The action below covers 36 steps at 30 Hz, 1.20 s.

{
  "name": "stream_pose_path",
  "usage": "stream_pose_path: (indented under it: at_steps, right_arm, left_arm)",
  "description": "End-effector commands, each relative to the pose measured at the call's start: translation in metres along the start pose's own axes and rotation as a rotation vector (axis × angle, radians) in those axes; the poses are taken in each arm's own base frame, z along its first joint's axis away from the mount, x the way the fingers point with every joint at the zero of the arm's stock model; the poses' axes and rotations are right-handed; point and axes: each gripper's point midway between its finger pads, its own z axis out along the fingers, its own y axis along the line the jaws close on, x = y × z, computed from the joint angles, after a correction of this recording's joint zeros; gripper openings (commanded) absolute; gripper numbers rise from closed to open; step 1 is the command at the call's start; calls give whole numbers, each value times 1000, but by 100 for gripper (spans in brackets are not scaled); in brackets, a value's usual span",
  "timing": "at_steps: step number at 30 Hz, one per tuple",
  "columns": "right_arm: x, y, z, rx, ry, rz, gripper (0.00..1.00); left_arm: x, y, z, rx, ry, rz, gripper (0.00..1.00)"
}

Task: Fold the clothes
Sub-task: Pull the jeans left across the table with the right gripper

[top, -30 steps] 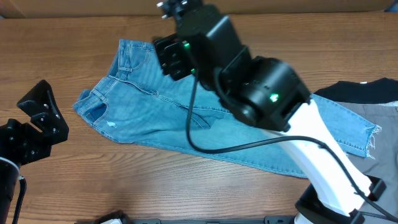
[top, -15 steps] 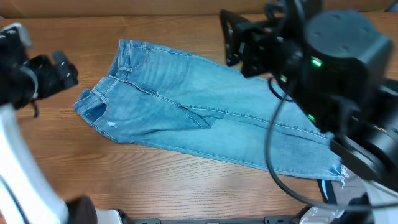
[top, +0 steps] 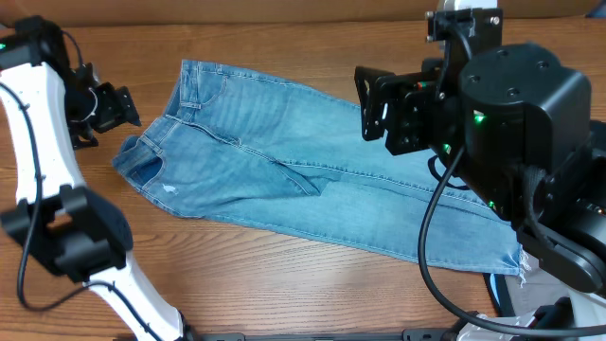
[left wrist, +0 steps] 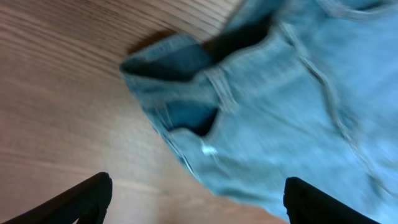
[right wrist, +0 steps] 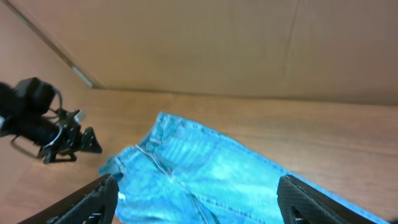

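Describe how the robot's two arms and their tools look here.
The left arm has white links, black joint housings and a thin black cable. The right arm is bulky black housings with green indicator lights and a looping black cable. The left tool and right tool are black, with two angular fingers each.

Two arms in white and black

The left arm (top: pixel 47 142) has white links between rounded black joints, with a thin black wire running along it. The right arm (top: pixel 525 104) has a bulky matte black housing with a small green light (top: pixel 478 118) glowing on it and a thick black cable (top: pixel 422 242) looping below. The left fingers (left wrist: pixel 81 200) and right fingers (right wrist: pixel 87 202) are flat, black and angular.
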Motion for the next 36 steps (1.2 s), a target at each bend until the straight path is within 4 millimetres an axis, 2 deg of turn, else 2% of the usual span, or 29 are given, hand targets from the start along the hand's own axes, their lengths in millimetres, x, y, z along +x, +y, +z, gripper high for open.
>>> stream_pose_path:
  at_steps: [1, 6, 10, 12, 13, 14, 15, 16, 20, 27, 32, 36]
  right_arm:
    - [-2, -6, -1, 27, -7, 13, 88]
    - [-3, -15, -2, 78, -19, 10, 88]
    - [-4, -21, -2, 112, -30, 8, 88]
    - [-5, -22, -2, 118, -33, 8, 88]
    - [-5, -22, -2, 121, -34, 9, 88]
    - [-6, -24, -3, 129, -37, 8, 88]
    - [-6, -24, -3, 131, -37, 8, 88]
    - [-6, -24, -3, 132, -38, 8, 88]
    - [-5, -25, -3, 133, -35, 7, 88]
    - [-3, -25, -3, 136, -28, 4, 88]
    - [0, -27, -2, 142, -14, -1, 88]
    - [3, -27, 1, 149, 0, 17, 89]
  left_arm:
    - [-9, 16, 42, -81, 66, -21, 91]
    - [-18, 17, 95, -70, 130, -24, 92]
    - [-17, 14, 117, -48, 172, 22, 88]
    - [-15, 17, 126, -64, 191, 40, 82]
    - [-15, 19, 128, -76, 197, 39, 70]
    - [-13, 26, 136, -109, 216, 2, 37]
    - [-11, 33, 139, -136, 225, -41, 16]
    - [-9, 42, 143, -173, 237, -94, 4]
    - [0, 83, 147, -261, 255, -297, 4]
    - [30, 179, 131, -323, 312, -619, 4]
    - [49, 231, 115, -172, 303, -819, 4]
    - [40, 247, 87, 13, 184, -820, 4]
